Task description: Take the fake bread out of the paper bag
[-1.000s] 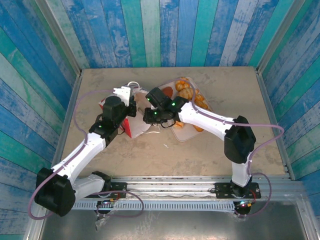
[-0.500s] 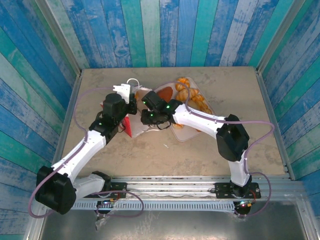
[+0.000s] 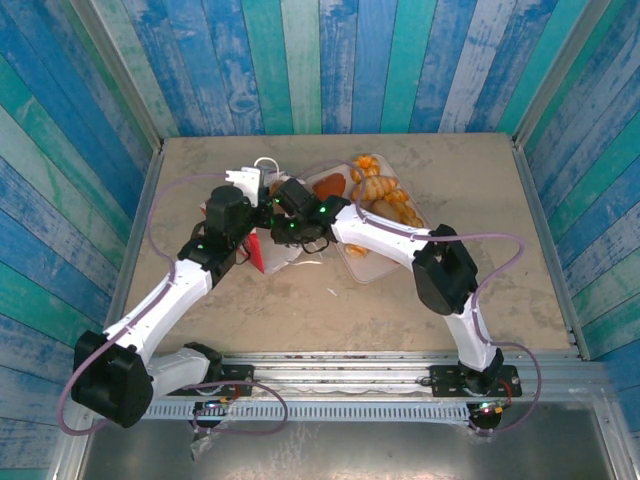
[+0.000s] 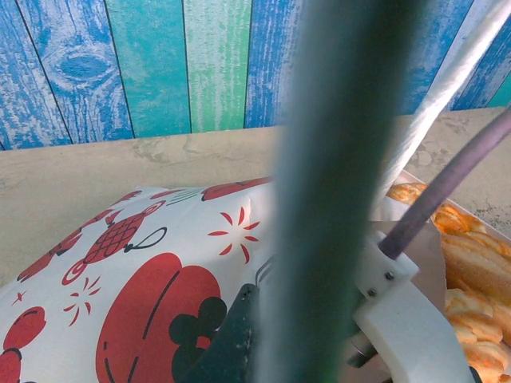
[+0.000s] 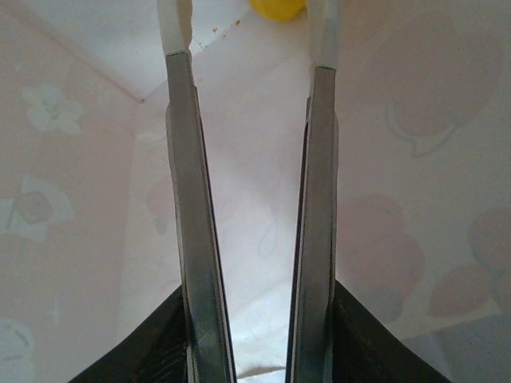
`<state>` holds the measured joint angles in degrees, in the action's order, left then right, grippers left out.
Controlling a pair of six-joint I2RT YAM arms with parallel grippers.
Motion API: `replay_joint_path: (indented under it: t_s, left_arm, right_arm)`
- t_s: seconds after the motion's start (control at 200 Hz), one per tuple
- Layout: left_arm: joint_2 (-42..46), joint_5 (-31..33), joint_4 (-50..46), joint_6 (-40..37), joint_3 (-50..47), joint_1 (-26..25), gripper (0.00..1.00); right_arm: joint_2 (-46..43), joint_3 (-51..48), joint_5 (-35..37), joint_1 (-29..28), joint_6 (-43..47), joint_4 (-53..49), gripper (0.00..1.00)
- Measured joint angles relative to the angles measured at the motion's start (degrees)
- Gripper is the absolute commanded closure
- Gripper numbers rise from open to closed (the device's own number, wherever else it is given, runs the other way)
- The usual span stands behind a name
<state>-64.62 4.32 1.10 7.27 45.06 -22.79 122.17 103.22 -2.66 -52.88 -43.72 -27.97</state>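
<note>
Right pincer point(image 5: 249, 36) inside bag point(image 4: 160, 271), jaws narrowly parted, empty. Bread point(image 5: 278, 8) — yellow piece just beyond tips. Judged light, rigid, glossy-slick — grip across middle. Left pincer point(image 3: 255, 195) closed beside, at bag mouth.

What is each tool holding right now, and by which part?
The left tool seems to pinch the paper bag at its mouth edge; the right tool, jaws apart inside the bag, holds nothing.
</note>
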Motion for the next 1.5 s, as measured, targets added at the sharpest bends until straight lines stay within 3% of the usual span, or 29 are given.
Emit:
replay_joint_path:
  t_s: [0.851,1.217,1.498]
  left_arm:
    - [-0.28,-1.68,-0.39,0.07,0.11,-0.04,0.94]
    - [-0.42,-1.62,-0.2,0.04,0.11,0.07,0.94]
    - [-1.05,-0.98,1.88,0.11,-0.24,-0.17,0.94]
  right_arm:
    - [4.35,2.16,0.85,0.13,-1.66,-0.57,0.56]
    - [5.42,3.43,0.13,0.76,-1.44,-0.35,0.88]
    - [1.97,-1.68,-1.97,1.55,-1.22,2.71,0.99]
